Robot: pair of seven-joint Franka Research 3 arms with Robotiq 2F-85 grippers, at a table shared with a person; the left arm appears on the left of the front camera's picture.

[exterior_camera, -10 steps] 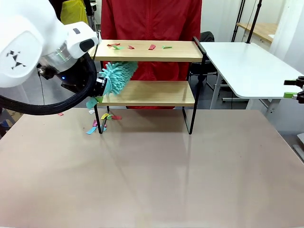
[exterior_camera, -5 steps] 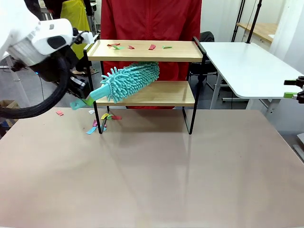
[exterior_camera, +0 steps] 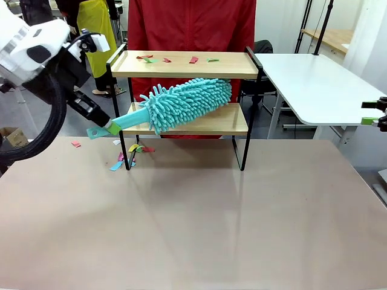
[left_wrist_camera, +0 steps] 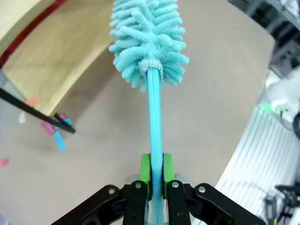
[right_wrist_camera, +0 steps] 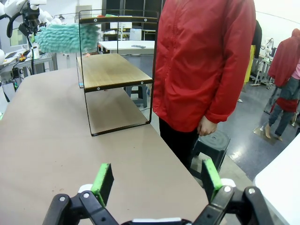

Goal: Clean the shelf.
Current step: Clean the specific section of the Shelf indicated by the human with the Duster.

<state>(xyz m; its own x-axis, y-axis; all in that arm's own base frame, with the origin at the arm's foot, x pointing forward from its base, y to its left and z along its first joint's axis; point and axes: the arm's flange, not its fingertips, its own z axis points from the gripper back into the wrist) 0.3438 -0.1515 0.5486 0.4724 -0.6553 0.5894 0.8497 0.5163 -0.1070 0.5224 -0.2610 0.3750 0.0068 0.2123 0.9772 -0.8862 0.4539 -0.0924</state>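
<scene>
At the far side of the bench (exterior_camera: pixel 199 217), around 12 o'clock from where you sit, you have one shelf (exterior_camera: pixel 181 119) with two wooden boards, standing on its black legs just in front of a person in a red jacket (exterior_camera: pixel 193 24). On the upper board you can count five paper scraps (exterior_camera: pixel 193 60), three red and two green, spread from its left end to the middle. Your left pincer (left_wrist_camera: pixel 156 164), out at 10 o'clock, is clamped narrow on the handle of one teal duster (exterior_camera: pixel 187 103). The fluffy head points toward 2 o'clock, across the gap between the two boards; you cannot tell whether it touches the lower one. A small heap of loose scraps (exterior_camera: pixel 130 151) lies on the bench by the shelf's left front leg, too jumbled to count. Your right pincer (right_wrist_camera: pixel 154 180) stands wide and empty near 3 o'clock.
</scene>
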